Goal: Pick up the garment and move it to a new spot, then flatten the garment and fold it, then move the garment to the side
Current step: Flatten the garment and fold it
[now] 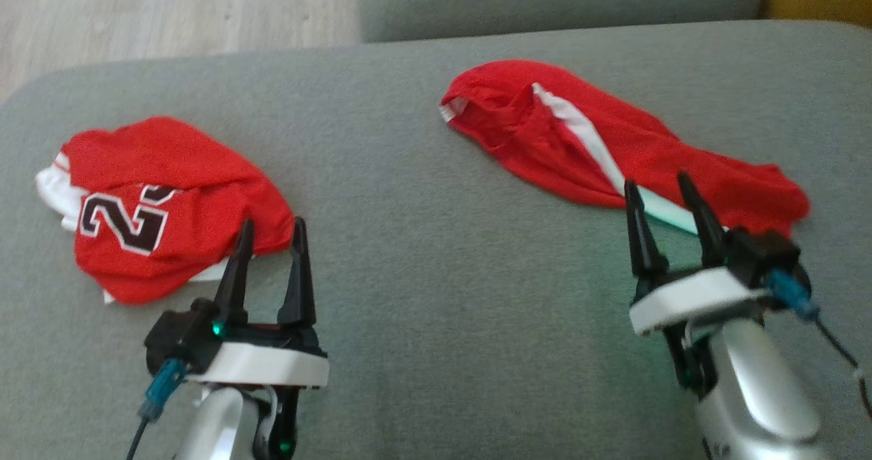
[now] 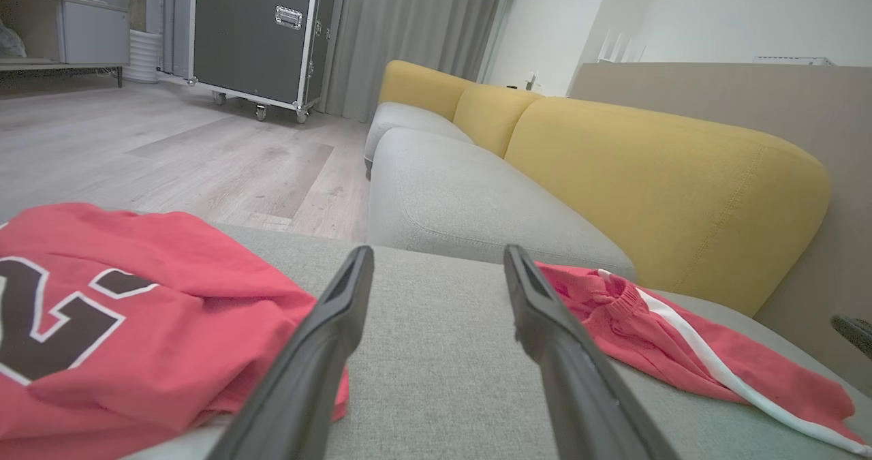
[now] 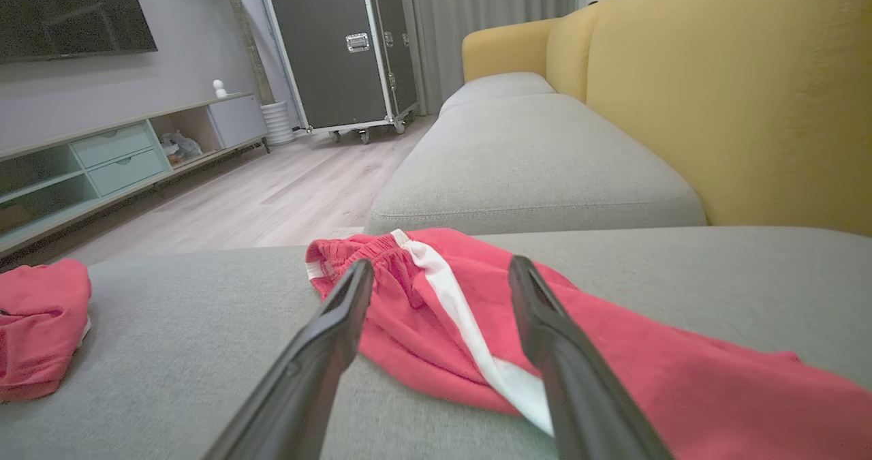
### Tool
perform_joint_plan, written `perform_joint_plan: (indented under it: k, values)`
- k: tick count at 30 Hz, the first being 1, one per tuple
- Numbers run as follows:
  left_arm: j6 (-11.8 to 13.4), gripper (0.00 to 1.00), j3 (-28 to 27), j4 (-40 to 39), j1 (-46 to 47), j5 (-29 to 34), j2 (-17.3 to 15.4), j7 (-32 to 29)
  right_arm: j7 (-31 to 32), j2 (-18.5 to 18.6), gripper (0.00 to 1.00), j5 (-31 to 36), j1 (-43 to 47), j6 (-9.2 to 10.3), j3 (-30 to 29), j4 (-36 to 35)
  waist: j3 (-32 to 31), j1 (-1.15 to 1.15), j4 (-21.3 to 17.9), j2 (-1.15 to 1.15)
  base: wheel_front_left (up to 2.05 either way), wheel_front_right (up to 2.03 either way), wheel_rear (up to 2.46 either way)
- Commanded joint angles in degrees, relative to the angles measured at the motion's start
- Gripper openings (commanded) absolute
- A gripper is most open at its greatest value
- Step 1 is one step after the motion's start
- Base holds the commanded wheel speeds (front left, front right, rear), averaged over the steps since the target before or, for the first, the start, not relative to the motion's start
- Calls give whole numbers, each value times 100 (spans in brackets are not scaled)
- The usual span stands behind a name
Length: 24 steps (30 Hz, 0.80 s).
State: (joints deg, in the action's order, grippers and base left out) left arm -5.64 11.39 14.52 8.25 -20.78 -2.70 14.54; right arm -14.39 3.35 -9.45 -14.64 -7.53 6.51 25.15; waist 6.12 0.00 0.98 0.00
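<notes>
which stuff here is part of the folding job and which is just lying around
Job: red shorts, crumpled; left gripper, right gripper, both open; grey cushion.
Lying about: red jersey, also crumpled; yellow backrest; wheeled case.

Living room: grey sofa (image 1: pixel 436 324), yellow backrest (image 3: pixel 722 92), pale wood floor (image 3: pixel 272 201).
The sofa seat stretches under and ahead of the right gripper (image 3: pixel 441 264), and the backrest rises to its right. To its left the floor runs to a low cabinet (image 3: pixel 116 160) below a dark TV (image 3: pixel 68 10) on a grey wall (image 3: pixel 191 58). Far ahead stand a black wheeled case (image 3: pixel 340 44) and grey curtains (image 3: pixel 477 10).
</notes>
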Motion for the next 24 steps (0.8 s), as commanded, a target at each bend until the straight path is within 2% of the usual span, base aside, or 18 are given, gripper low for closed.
perform_joint_plan:
  k: [1,7,15,24]
  values:
    - [-41,100,-95,-131,354,56,-18,46,-13,-46,100,81,-536,4,109,-40,222,0,227,0,0,0,0]
    - [-74,100,57,-45,515,35,-18,46,354,-19,100,8,-1395,4,-66,597,512,0,590,0,0,0,0]
    - [-103,100,277,56,643,-37,-18,46,849,305,100,155,-2567,4,-605,2258,752,0,1149,0,0,0,0]
    - [-94,100,330,46,657,-81,-18,46,546,486,100,654,-3116,4,-491,3512,839,0,1370,0,0,0,0]
